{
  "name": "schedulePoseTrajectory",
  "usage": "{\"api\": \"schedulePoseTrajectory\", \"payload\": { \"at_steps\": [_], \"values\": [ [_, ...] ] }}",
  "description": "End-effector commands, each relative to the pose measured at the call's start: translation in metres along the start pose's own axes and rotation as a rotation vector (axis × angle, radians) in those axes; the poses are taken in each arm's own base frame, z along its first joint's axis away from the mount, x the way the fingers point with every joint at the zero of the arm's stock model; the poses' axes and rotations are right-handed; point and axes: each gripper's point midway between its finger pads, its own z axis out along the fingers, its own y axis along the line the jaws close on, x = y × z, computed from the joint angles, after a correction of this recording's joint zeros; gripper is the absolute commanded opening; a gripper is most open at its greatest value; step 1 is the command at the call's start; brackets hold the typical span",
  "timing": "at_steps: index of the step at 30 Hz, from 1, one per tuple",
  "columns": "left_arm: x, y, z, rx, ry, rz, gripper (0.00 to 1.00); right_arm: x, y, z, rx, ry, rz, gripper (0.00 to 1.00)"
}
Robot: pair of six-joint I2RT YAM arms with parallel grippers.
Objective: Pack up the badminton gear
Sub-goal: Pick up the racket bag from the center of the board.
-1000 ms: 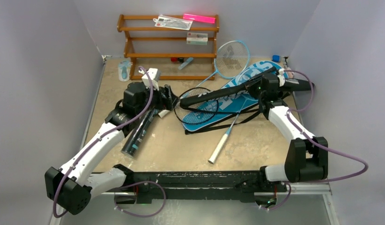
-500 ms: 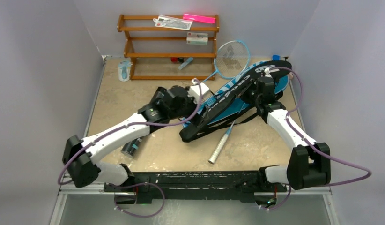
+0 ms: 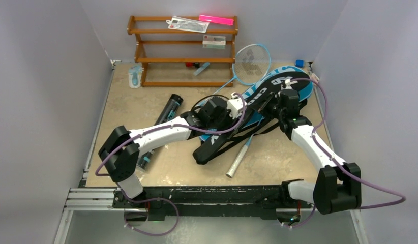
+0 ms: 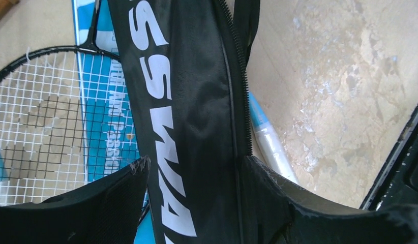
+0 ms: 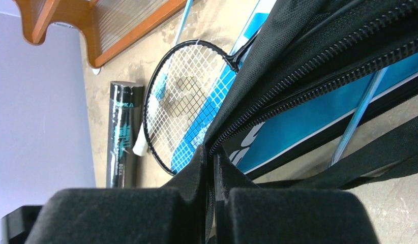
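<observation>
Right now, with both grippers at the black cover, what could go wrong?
The right gripper pinches only the thin zipper edge of the black cover; a hard pull may slip it free. The left gripper straddles the cover over the black racket and blue cover, so closing lower could catch those too. A black strap lies across the light-blue racket and might drag it.

The left gripper (image 4: 195,162) has been carried away from the long black tube (image 3: 171,104), which is now left well behind it. It has been brought astride the black "CROSSWAY" cover (image 4: 186,101), with its jaws drawn in to either side of the fabric. The cover, pinched in the right gripper (image 5: 209,155), has been swung further aslant across the table, its free end now reaching past the left gripper.
</observation>
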Motion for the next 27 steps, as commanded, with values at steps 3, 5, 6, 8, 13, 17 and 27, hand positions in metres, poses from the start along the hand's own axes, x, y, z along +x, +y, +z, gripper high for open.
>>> {"api": "schedulePoseTrajectory", "payload": {
  "at_steps": [3,5,6,8,13,17,27],
  "values": [
    [-0.019,-0.002,0.012,0.002,-0.059,0.007,0.67,-0.005,0.023,-0.012,-0.097,-0.016,-0.035,0.0],
    [-0.012,-0.004,0.016,0.012,-0.044,0.003,0.66,-0.002,0.022,-0.012,-0.097,-0.007,-0.032,0.0],
    [-0.01,-0.004,0.018,0.015,-0.039,0.0,0.6,0.0,0.021,-0.012,-0.096,-0.002,-0.032,0.0],
    [-0.005,-0.003,0.023,0.011,-0.021,-0.009,0.39,0.004,0.016,-0.012,-0.082,0.007,-0.036,0.01],
    [-0.007,-0.005,0.022,0.02,-0.022,-0.054,0.0,0.024,-0.004,-0.014,-0.03,0.065,-0.022,0.25],
    [-0.009,-0.004,0.02,0.057,-0.024,-0.127,0.0,0.034,-0.017,-0.019,0.003,0.073,-0.033,0.41],
    [-0.025,-0.002,0.001,0.222,-0.072,-0.301,0.0,0.048,-0.05,-0.048,0.103,-0.007,-0.008,0.57]
  ]
}}
